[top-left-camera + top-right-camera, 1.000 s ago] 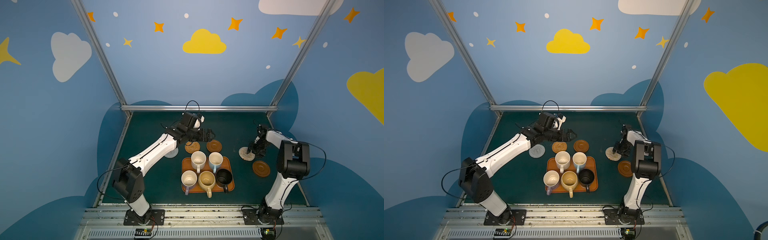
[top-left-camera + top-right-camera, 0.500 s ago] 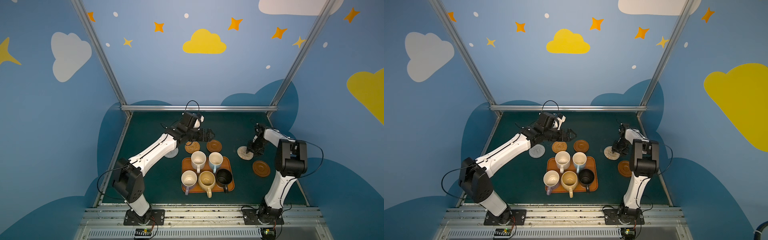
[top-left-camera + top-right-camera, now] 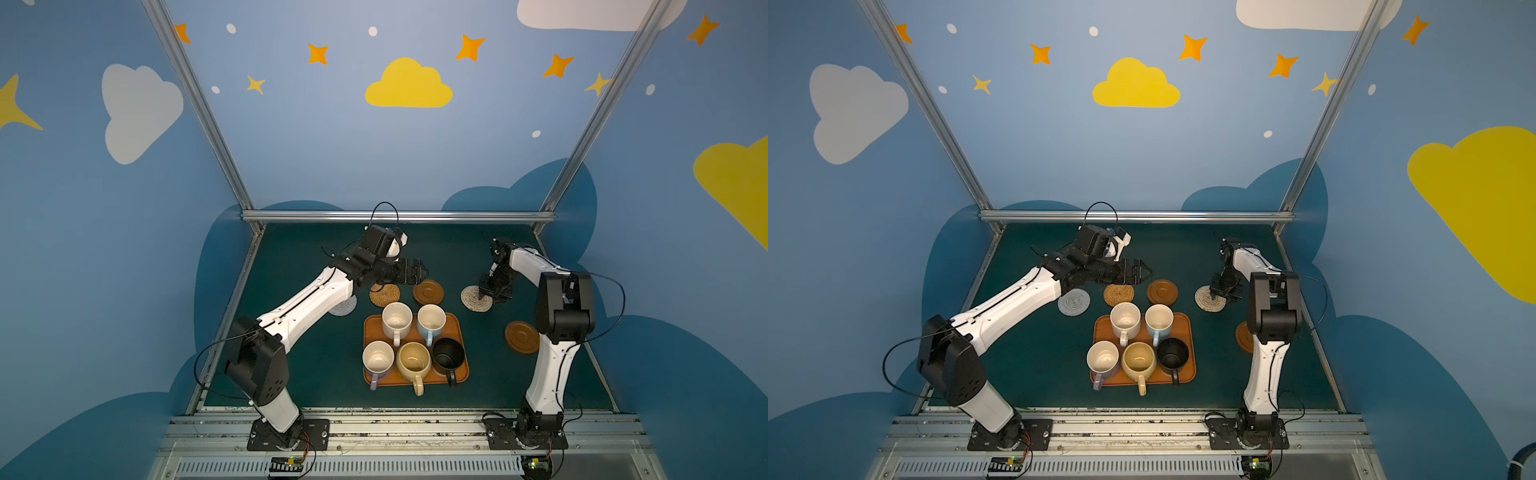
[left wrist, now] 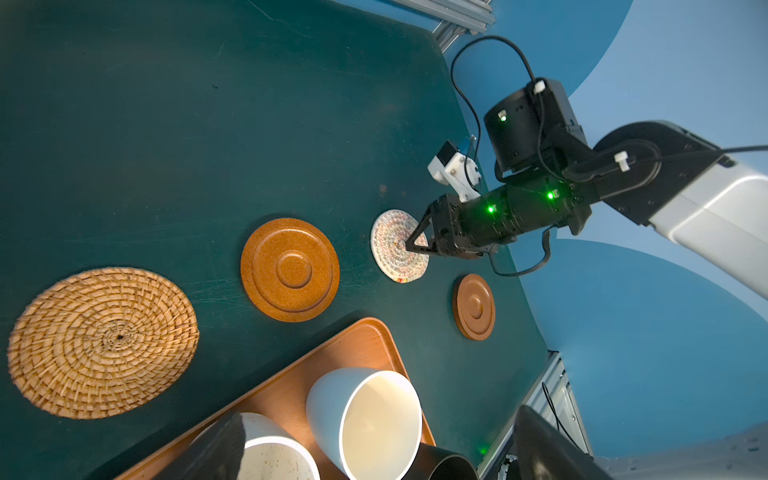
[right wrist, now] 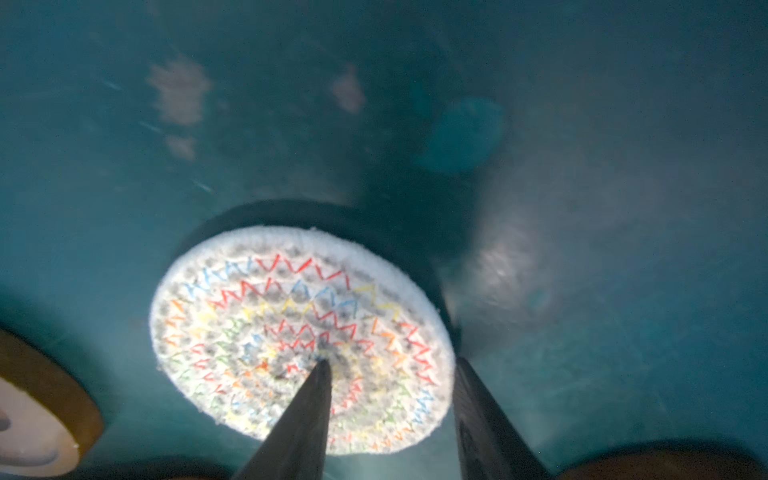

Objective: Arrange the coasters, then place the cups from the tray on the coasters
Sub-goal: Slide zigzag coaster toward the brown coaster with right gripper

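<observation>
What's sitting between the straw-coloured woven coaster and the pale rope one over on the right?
A brown wooden coaster lies flat between the rattan coaster and the rope coaster, touching neither, as both top views show.

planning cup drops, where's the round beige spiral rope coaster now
In both top views the round beige spiral rope coaster sits right of centre, beside a brown wooden ringed coaster, under the right gripper.
</observation>
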### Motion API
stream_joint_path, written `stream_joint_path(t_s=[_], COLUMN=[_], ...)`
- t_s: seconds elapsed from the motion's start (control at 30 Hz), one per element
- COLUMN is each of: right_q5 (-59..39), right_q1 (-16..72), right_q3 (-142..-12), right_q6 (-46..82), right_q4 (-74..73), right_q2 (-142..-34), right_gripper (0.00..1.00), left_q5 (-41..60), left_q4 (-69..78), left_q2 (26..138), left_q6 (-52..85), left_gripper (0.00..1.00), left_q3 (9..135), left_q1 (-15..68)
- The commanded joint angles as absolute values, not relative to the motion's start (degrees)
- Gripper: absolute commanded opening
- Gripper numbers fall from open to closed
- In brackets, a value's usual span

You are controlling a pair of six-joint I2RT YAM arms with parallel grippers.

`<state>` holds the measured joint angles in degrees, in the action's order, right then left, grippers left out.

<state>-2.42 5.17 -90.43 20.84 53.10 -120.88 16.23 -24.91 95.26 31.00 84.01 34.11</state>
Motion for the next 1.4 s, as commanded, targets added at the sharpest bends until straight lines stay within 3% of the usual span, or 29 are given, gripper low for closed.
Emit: stream_joint_path(t_s=[0.0, 0.93, 1.37], right_q5=[-2.28, -2.42, 2.18], right_q1=[6.14, 9.67, 10.29], right_q3=[-93.7, -96.39, -98.61], right_q6=[22.15, 21.67, 20.11], right_q4=[55.76, 56.78, 61.2], right_q2=[-124.02, -124.63, -114.08], right_gripper=[0.47, 0.48, 0.67], left_q5=[16.08, 14.39, 15.01], left_q4=[-26.27, -24.93, -24.27], left_q2=[95.2, 93.61, 92.66], left_q6=[29.67, 30.58, 31.52], left_gripper=[0.99, 1.0, 1.0], left_q3=[84.9, 83.12, 82.02], left_q1=[33.83, 33.65, 33.31])
